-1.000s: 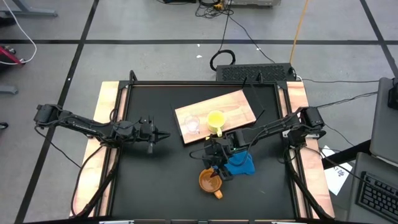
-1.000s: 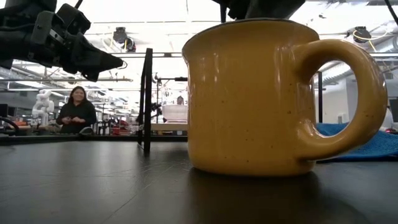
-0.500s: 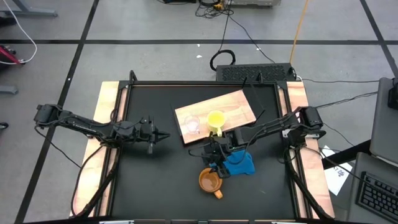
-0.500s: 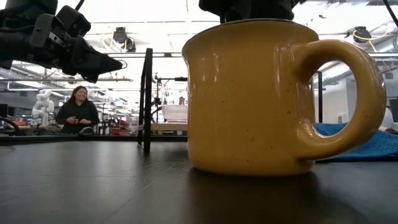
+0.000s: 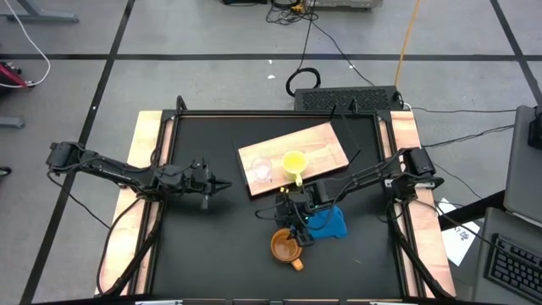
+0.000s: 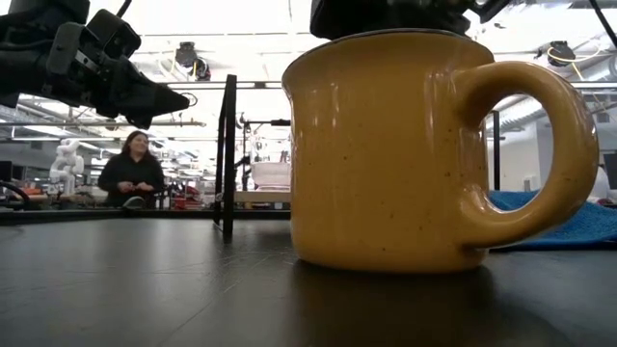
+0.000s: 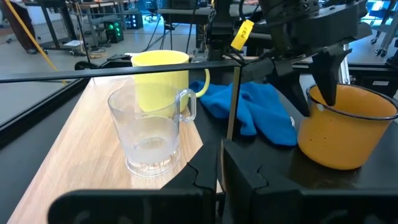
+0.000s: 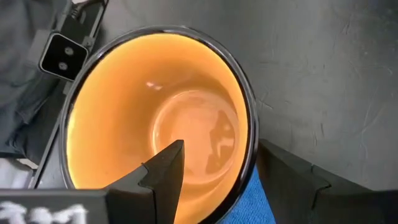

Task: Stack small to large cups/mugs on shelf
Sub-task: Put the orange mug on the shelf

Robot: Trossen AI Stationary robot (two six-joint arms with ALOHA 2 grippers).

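The orange mug [image 5: 286, 247] stands upright on the black table near the front, its handle [image 5: 296, 264] toward the near edge. It fills the low view [image 6: 386, 145]. My right gripper [image 5: 292, 227] is open above it, pointing down, with one finger [image 8: 165, 168] inside the mug and one [image 8: 292, 180] outside its far rim. The clear glass cup [image 7: 149, 130] and the yellow mug [image 7: 163, 78] stand upright on the wooden board [image 5: 292, 158]. My left gripper [image 5: 216, 183] is shut and empty, hovering at the table's left. My right gripper comes from above, pointing down, and straddles the orange mug's far rim [image 8: 250, 134], on the side by the blue cloth. One finger is inside the mug and one outside. I cannot tell whether either finger touches the wall. The mug stands upright on the table.
A blue cloth [image 5: 327, 222] lies crumpled on the table just right of the orange mug and under my right arm. The board lies aslant at the far middle of the table. A raised frame runs along the table's edges. A person sits far behind the table [image 6: 133, 173].
My right gripper has gone down and a little toward the near edge, over the orange mug, so that one finger now reaches inside it. The mug has stayed where it was.
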